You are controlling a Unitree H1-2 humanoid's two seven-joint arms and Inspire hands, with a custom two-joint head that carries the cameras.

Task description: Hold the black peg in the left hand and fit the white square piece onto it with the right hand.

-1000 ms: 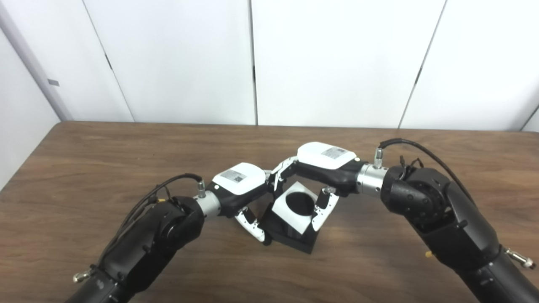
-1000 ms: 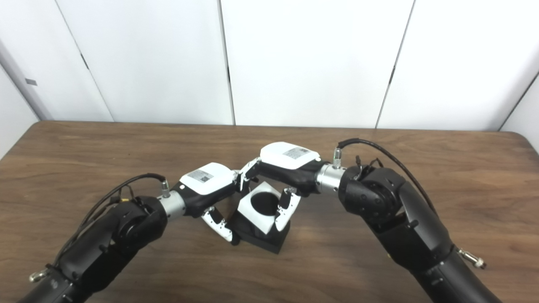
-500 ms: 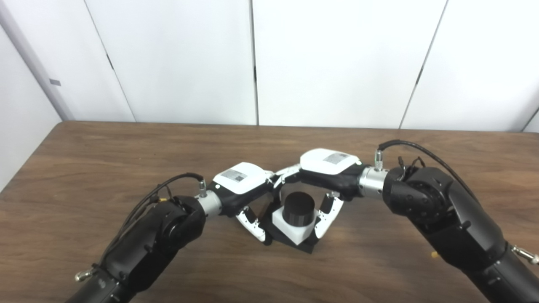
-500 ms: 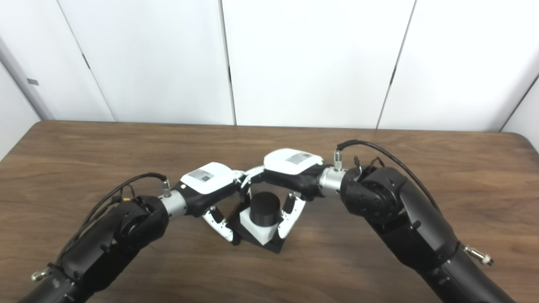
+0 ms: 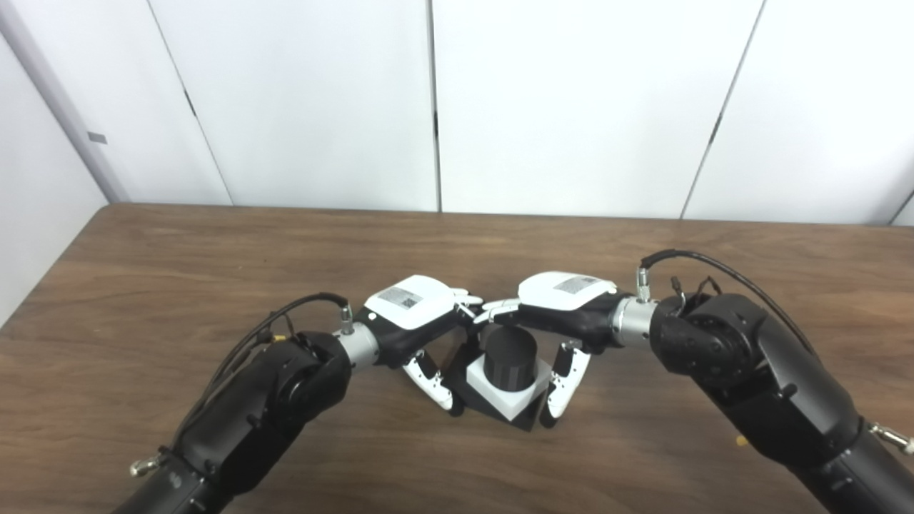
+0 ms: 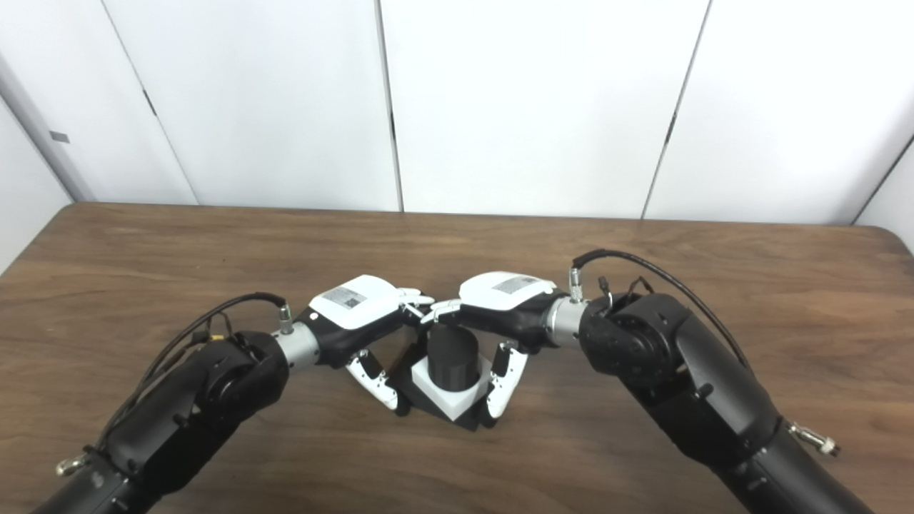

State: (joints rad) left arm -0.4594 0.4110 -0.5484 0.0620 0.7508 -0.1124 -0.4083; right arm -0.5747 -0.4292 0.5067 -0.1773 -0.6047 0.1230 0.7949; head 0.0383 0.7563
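Note:
A black round peg (image 5: pixel 510 357) stands upright on its black square base (image 5: pixel 523 422) on the table. The white square piece (image 5: pixel 508 402) sits around the peg, low on the base, with the peg poking up through its hole. My left hand (image 5: pixel 410 314) grips the base from the left, thumb (image 5: pixel 433 380) against its near-left edge, fingers hidden behind the peg. From the right, my right hand (image 5: pixel 564 303) reaches over. Its thumb (image 5: pixel 561 382) lies along the white piece's right side and its fingers (image 5: pixel 496 311) curl behind the peg.
The brown wooden table (image 5: pixel 143 285) stretches wide on both sides, with its far edge against a white panelled wall (image 5: pixel 571 107). Both black forearms come in low from the bottom corners and meet at the middle.
The white piece has gone from tilted above the peg to down over it, resting low on the base. My right hand sank with it. The left hand barely moved.

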